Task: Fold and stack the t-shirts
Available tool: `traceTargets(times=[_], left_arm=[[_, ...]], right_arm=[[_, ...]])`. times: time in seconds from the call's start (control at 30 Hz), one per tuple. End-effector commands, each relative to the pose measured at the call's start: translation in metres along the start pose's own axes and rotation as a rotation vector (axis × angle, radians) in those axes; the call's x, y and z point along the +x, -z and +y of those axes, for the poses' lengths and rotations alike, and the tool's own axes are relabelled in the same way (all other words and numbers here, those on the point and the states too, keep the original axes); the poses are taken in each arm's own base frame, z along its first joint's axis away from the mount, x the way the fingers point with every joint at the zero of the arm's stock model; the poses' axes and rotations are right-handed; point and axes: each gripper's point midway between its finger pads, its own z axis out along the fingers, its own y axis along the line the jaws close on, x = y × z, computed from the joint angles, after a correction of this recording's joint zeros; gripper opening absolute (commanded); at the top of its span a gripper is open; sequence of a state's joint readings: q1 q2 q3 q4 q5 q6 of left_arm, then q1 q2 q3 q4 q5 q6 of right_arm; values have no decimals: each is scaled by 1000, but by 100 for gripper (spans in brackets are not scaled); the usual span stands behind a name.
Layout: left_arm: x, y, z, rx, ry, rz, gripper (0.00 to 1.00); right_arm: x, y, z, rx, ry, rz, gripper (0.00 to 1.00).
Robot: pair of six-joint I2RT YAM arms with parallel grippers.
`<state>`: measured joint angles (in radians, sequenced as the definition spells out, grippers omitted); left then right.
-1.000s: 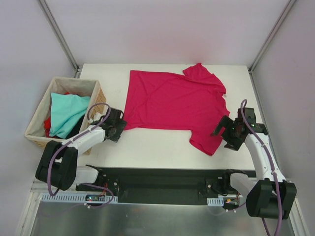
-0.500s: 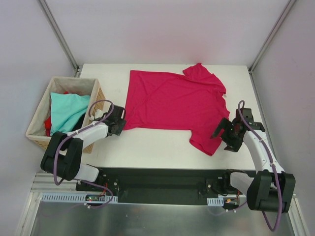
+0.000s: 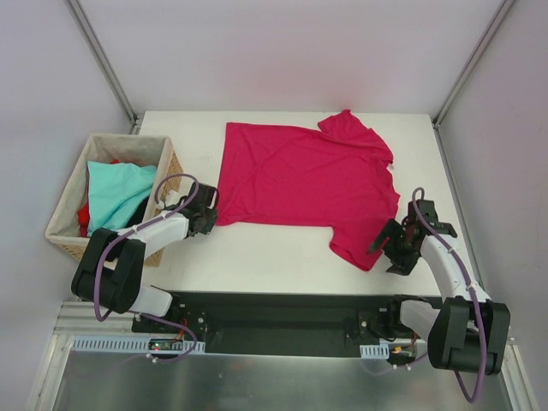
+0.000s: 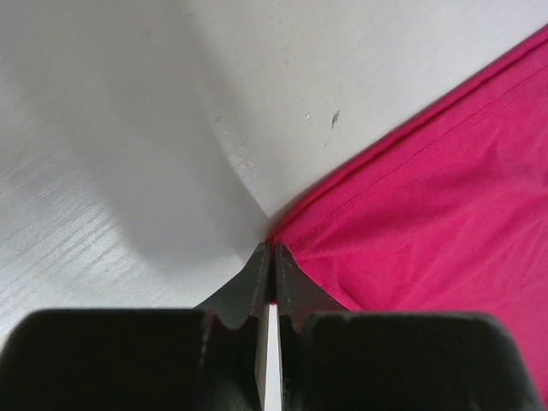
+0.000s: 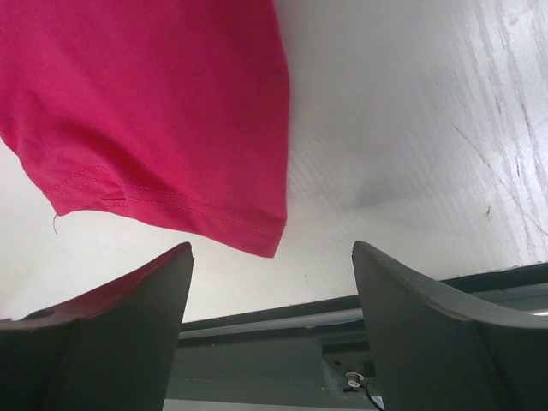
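Observation:
A crimson-magenta t-shirt (image 3: 301, 182) lies spread flat on the white table (image 3: 257, 248). My left gripper (image 3: 208, 221) is at its near left hem corner, and in the left wrist view the jaws of this gripper (image 4: 273, 250) are shut on that corner of the shirt (image 4: 428, 214). My right gripper (image 3: 384, 248) stands open beside the near right sleeve; in the right wrist view this gripper (image 5: 272, 248) has the sleeve's hem (image 5: 171, 128) just ahead of its tips, not between them. A light teal t-shirt (image 3: 116, 197) and a red one (image 3: 83, 214) lie in the basket.
The woven wicker basket (image 3: 64, 224) stands off the table's left edge, close to my left arm. The table's near edge and the black base rail (image 3: 282, 317) run just on the near side of the right gripper. Grey walls with metal posts close in the back.
My left gripper moved onto the shirt's hem corner and shut on it. My right gripper shifted down toward the near edge beside the sleeve and narrowed slightly.

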<state>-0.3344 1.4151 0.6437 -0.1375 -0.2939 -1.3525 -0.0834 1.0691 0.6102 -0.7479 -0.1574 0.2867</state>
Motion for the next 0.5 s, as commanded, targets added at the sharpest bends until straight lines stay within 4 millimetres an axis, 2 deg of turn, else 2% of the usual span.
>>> traceTargets(times=[0.0,0.13,0.27,0.47], left_arm=[[5,1,-3,12,-41,19,0],[6,3,-1,11,-63,15,0],[6,3,0,11,-61,10,0],[7,3,-1,12,-61,12,0]], right_arm=[[7,-7,-6,10,0,20,75],[24,-18,-8,-13,-26,67,68],[32,-21,-12,6,-23,79,63],[27,-26,-8,-8,-38,55,57]])
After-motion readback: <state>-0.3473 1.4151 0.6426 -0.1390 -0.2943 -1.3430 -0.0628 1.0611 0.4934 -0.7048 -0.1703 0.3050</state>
